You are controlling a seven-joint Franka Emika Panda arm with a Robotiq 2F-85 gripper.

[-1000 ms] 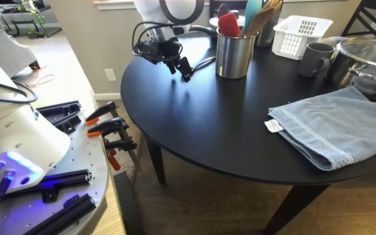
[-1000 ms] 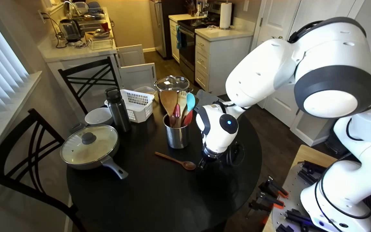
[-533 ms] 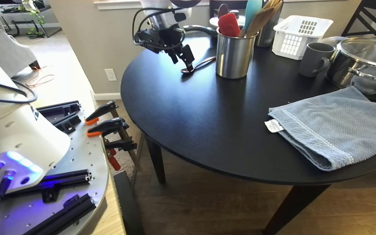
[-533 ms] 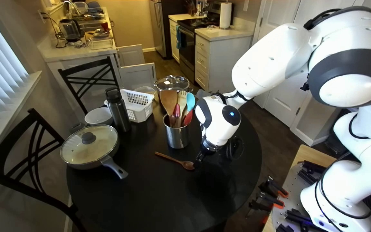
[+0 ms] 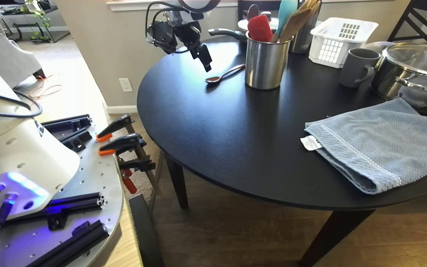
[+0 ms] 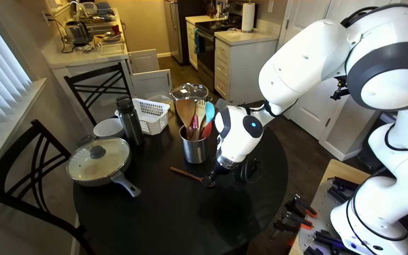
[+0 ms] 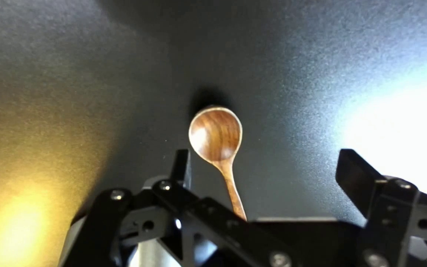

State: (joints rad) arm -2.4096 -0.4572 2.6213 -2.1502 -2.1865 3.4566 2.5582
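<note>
Below, wooden spoon (image 7: 216,135), between spread fingers (image 7: 355,178), apart from both.

Reddish-brown spoon (image 7: 219,142) with darker grain streaks, black table (image 5: 235,148), blue-grey towel (image 5: 387,144), white grid-patterned basket (image 5: 333,51).

Pincer (image 5: 205,65) hangs near spoon (image 5: 214,79) on black table (image 5: 235,141)

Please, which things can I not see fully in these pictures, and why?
Spoon: in the wrist view, the gripper covers the handle's end.
Pot and towel: in an exterior view, cut off by the right edge.
Pan: in an exterior view, partly behind the can and utensils.
</note>
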